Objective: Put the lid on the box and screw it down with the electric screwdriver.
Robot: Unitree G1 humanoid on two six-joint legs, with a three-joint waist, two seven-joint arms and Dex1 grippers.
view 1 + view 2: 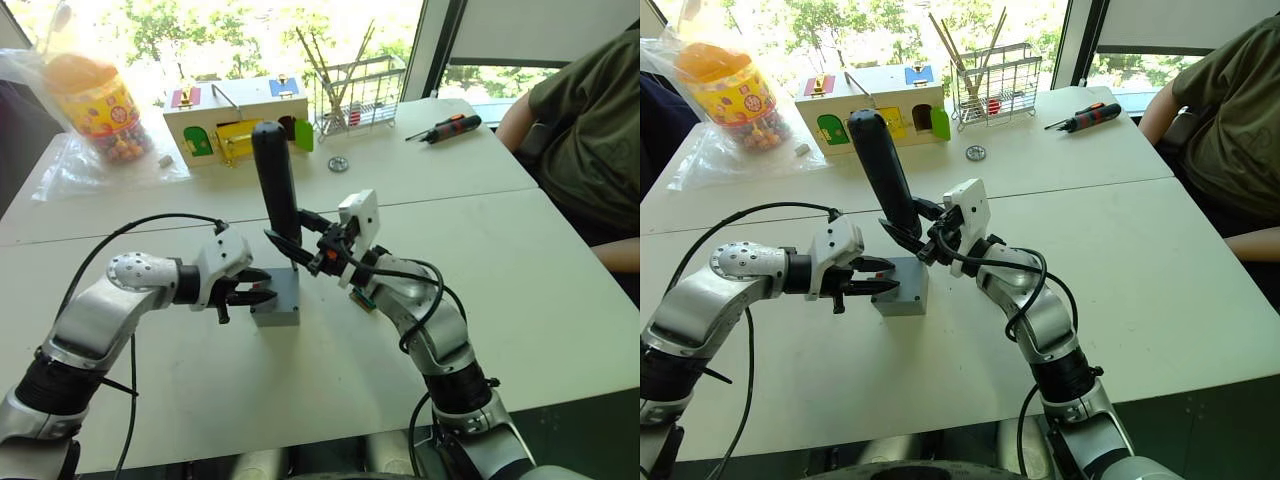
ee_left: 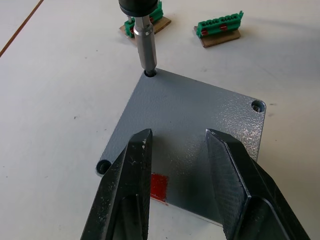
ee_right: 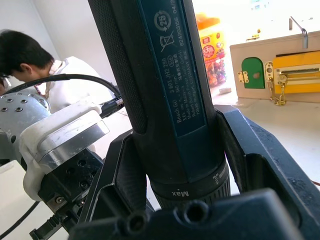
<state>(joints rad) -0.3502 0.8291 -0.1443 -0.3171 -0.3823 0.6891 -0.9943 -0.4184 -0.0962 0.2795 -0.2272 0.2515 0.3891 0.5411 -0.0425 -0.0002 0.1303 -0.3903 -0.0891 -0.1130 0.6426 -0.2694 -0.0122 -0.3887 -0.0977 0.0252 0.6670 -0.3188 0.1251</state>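
Lid seated on box, corner screw hole engaged by bit.
L pincer [image 2: 175,165] is held part-open, empty, fingers over flat grey square plastic lid [image 2: 195,125] on small grey plastic box [image 1: 277,300], mid white desk [image 1: 520,290]; dark blue-black cylindrical electric screwdriver [image 1: 277,180] is clamped upright by R pincer [image 1: 300,248].

Left gripper [image 1: 262,293] jaws apart, seemingly resting low; right gripper [image 1: 296,243] jaws clamped.

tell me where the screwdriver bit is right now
The electric screwdriver, held by the right gripper, has its bit in a corner hole of the lid.
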